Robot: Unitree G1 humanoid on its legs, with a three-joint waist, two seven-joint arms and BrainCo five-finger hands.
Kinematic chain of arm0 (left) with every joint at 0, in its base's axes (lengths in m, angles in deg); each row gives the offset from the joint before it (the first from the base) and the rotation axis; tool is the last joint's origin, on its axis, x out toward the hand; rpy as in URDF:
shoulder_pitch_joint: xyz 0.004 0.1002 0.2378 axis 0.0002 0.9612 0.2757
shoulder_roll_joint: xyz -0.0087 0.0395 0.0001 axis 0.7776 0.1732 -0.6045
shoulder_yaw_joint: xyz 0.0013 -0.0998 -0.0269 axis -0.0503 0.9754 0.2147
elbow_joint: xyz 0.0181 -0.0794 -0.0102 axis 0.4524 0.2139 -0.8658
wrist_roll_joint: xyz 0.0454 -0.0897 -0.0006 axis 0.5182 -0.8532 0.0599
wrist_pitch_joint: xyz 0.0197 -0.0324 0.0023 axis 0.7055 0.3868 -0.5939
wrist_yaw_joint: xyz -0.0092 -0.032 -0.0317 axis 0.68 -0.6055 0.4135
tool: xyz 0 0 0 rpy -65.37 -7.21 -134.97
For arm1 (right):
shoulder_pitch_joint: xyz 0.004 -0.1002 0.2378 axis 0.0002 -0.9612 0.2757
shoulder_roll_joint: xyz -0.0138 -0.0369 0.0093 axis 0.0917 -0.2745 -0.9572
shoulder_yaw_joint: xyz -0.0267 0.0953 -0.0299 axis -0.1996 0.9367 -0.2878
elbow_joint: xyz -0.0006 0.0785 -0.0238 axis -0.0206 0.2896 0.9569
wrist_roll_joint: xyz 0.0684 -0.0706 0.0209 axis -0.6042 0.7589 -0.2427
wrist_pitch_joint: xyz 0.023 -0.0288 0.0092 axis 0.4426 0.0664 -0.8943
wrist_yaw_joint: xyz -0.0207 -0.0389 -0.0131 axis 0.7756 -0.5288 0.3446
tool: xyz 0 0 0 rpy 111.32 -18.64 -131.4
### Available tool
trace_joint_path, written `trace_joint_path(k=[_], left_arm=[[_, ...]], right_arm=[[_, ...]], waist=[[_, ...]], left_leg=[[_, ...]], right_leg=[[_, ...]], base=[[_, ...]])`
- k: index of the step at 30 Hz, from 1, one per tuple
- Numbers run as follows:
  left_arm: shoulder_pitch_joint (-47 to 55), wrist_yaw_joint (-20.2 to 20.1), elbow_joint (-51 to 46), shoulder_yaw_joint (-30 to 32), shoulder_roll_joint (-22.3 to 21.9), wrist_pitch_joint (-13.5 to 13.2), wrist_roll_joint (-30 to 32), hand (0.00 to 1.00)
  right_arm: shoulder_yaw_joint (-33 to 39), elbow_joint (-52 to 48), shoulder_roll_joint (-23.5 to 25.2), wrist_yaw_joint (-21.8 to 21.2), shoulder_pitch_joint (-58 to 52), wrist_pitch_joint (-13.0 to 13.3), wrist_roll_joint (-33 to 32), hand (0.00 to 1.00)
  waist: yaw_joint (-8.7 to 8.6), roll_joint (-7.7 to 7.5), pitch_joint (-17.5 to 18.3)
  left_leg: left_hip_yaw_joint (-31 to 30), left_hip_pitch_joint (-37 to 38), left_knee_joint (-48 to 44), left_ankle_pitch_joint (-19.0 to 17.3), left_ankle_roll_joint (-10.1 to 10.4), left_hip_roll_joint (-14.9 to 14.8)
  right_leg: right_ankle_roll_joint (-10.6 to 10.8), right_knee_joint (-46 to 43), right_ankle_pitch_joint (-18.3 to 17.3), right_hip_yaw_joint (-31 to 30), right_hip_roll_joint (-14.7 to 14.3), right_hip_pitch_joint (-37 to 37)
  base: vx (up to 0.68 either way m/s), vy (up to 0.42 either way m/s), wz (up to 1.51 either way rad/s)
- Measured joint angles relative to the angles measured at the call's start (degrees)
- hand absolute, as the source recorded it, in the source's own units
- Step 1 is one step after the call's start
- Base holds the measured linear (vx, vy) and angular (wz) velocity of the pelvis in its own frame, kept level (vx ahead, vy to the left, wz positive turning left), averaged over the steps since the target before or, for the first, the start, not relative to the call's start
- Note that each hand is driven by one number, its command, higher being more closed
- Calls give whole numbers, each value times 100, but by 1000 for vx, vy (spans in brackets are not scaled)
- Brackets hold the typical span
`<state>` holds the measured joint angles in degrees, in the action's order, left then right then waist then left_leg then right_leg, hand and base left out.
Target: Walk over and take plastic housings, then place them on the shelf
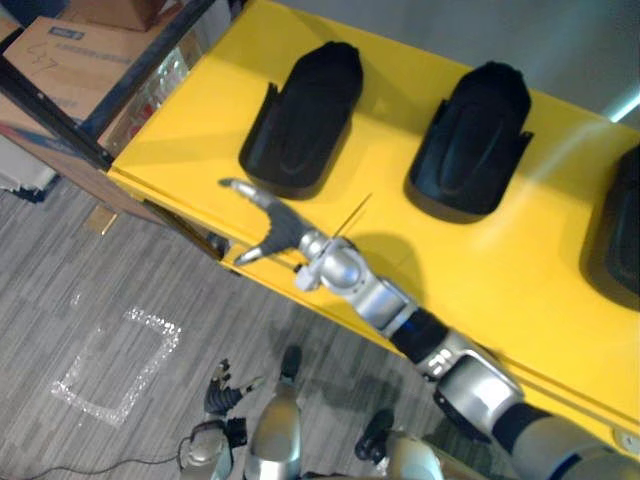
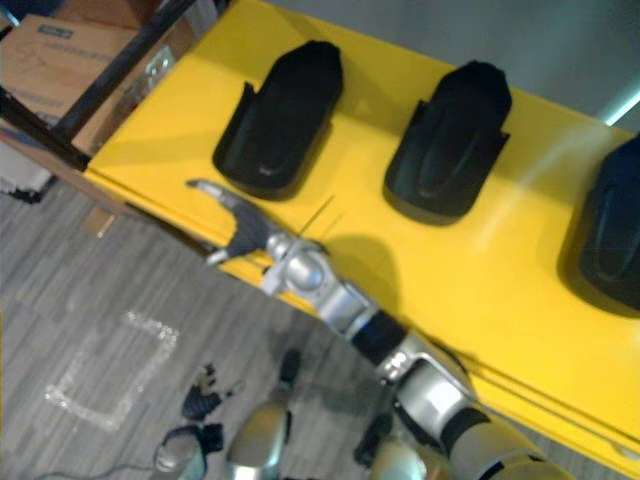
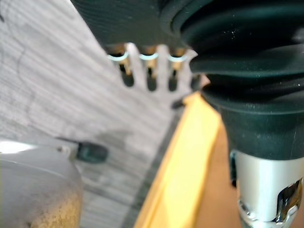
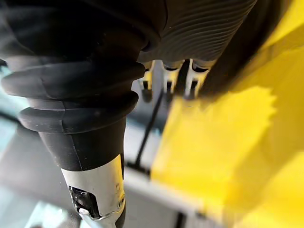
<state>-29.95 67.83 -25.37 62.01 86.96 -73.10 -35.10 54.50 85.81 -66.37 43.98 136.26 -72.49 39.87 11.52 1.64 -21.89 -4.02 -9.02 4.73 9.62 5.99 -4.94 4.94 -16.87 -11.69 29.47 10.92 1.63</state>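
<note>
- Your right hand point(image 1: 280, 225) hovers over the near edge of the yellow table point(image 1: 500, 290), fingers straight and spread wide, thumb splayed toward the edge, holding nothing.
- One fingertip lies just beside the broad end of the nearest housing point(image 1: 300, 120); you cannot tell whether it touches.
- Your left hand point(image 1: 222, 392) hangs low over the grey floor point(image 1: 60, 260), fingers relaxed and empty.
- Hidden or unclear: the third housing point(image 1: 620, 225) is cut off by the picture's right side. In the right wrist view the fingers point(image 4: 166, 78) are blurred against the yellow top. A thin dark line point(image 1: 352, 212) crosses the table beside the wrist, and you cannot tell what it is.
- All three black housings sit on the table in a row, well apart from one another, with the middle housing point(image 1: 470, 140) between the other two.
- Edges and room: bare yellow top lies between the nearest and middle housings, and a broad bare strip runs along the near edge under your forearm. The table's left corner comes close to the dark-framed rack point(image 1: 100, 105), which holds cardboard boxes point(image 1: 70, 50).
- A taped square point(image 1: 115, 365) marks the floor to your left.
- Each housing's long axis runs across the table from near edge to far edge, rounded narrow end pointing away from you, wider flared end facing you. The nearest and middle ones lie parallel.
</note>
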Motion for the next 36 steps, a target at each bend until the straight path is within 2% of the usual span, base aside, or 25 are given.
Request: trace_joint_path(k=[2, 12, 14, 17, 19, 20, 22, 25, 27, 28, 31, 32, 36], left_arm=[[7, -25, -86, -42, 12, 40, -1, 0], [108, -70, -89, -145, 13, 184, -49, 0], [115, -72, -105, -137, 14, 179, -149, 0], [144, -78, -106, -137, 14, 178, -154, 0], [187, -84, -106, -135, 14, 175, -152, 0], [190, -91, -106, -135, 14, 172, -151, 0], [191, -137, -84, -135, 14, 153, -147, 0], [196, -234, -59, -147, 8, 146, -99, 0], [243, -241, -10, -127, 8, 116, -76, 0], [269, -237, 32, -74, 17, 113, -22, 0], [336, -222, 163, -40, 74, 104, 83, 0], [336, -215, 288, -78, 109, 102, 128, 0], [333, -180, 586, -98, 137, 78, 128, 0]], right_arm=[[106, 102, 3, 36, 144, 2, 3, 0], [99, 492, 23, 126, 254, -30, 131, 0], [97, 606, 22, 125, 330, -19, 125, 0], [83, 634, 25, 104, 330, 95, 91, 0], [77, 600, 25, -56, 337, 380, -14, 0], [73, 574, 24, -117, 336, 431, -19, 0], [-47, 197, -1, -331, 333, 484, -217, 0], [-244, -1016, -4, -573, 320, 546, -545, 0], [-285, -1775, 27, -612, 319, 551, -688, 0], [-258, -2175, 53, -536, 318, 545, -696, 0], [-9, -2498, 103, -224, 301, 428, -683, 0], [347, -2548, 97, -58, 230, 315, -685, 0], [941, -2551, -90, 75, 39, 167, -687, 0]], waist=[[30, 45, -27], [49, 63, -39], [50, 103, -174], [63, 111, -204], [70, 109, -204], [69, 109, -204], [52, 102, -200], [23, 73, -185], [14, -47, -109], [5, -158, -34], [-13, -346, 320], [-108, -411, 467], [-242, -437, 727]], left_leg=[[-21, 0, 0, 10, -6, 4], [-30, 12, -1, 10, -9, -1], [-26, 120, 0, -4, -31, 7], [-33, 125, 0, -11, -42, 8], [-22, 127, 0, -11, -41, 6], [-17, 128, 0, -11, -41, 5], [10, 156, 1, -11, -41, -5], [175, 307, 3, -12, -40, -34], [433, 430, 4, -14, -39, -50], [547, 509, 4, -15, -41, -71], [797, 499, 8, -70, -7, -168], [879, 513, 10, -70, -6, -191], [1124, 537, 36, -71, -6, -258]], right_leg=[[-4, -54, -38, 20, 13, 2], [-16, -105, -87, 38, 16, -3], [1, -110, -109, 38, 27, -110], [-5, -141, -147, 54, 30, -121], [-1, -138, -145, 56, 28, -125], [-1, -135, -145, 55, 26, -126], [4, -93, -141, 53, 10, -170], [38, 74, -97, 35, -20, -363], [30, 256, -29, 8, -58, -508], [37, 424, 37, -19, -114, -615], [16, 701, 179, -170, -251, -616], [4, 873, 280, -209, -311, -672], [-16, 1166, 522, -431, -410, -669]], base=[[-36, -44, 6], [-16, -32, 1], [-21, -18, 1], [-31, -37, 4], [1, -36, 1], [8, -35, 0], [11, -40, -3], [9, -32, -8], [10, -21, -15], [14, -34, -18], [9, -47, -28], [-6, -23, -20], [-55, -3, -32]])
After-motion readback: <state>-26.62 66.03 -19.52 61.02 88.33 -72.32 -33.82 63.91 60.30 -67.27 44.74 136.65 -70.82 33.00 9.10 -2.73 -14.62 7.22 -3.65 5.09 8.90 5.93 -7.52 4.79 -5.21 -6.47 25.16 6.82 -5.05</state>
